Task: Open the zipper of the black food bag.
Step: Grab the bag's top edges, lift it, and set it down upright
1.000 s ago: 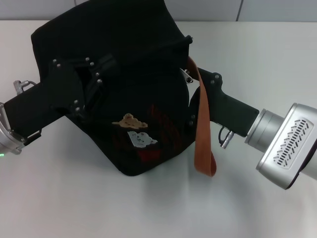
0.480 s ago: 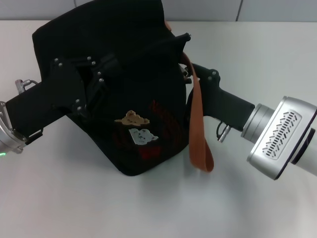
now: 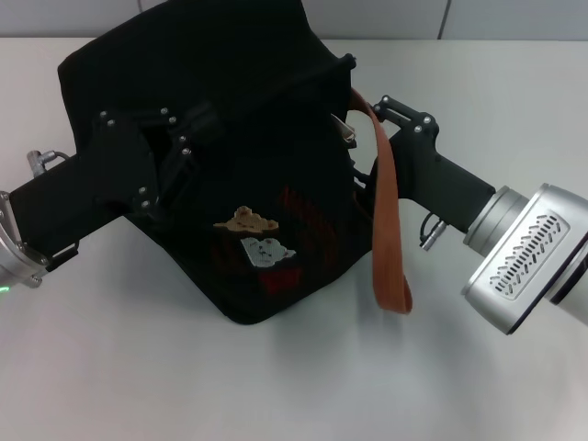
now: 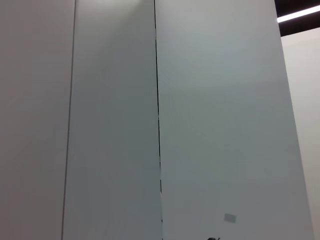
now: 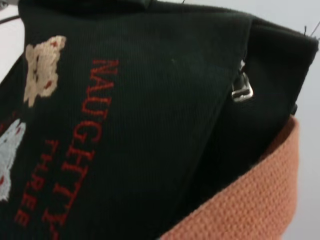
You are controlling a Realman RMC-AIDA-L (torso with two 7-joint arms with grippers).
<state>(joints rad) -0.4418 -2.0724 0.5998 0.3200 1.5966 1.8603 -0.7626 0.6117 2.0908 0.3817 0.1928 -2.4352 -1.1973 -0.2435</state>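
Two arms flank the boxy black fabric food bag (image 3: 216, 175), which sits on the white table (image 3: 303, 386) with its tan and white bear patches (image 3: 253, 237) and red lettering facing the camera. One orange-brown woven strap (image 3: 388, 220) hangs down the bag's right side, beside a small silver buckle (image 5: 242, 92). The left gripper (image 3: 170, 152) presses against the bag's left face; its jaws are nearly closed. The right gripper (image 3: 367, 138) reaches in at the bag's right edge behind the strap, its jaws hidden. The long zipper cannot be made out on the dark fabric.
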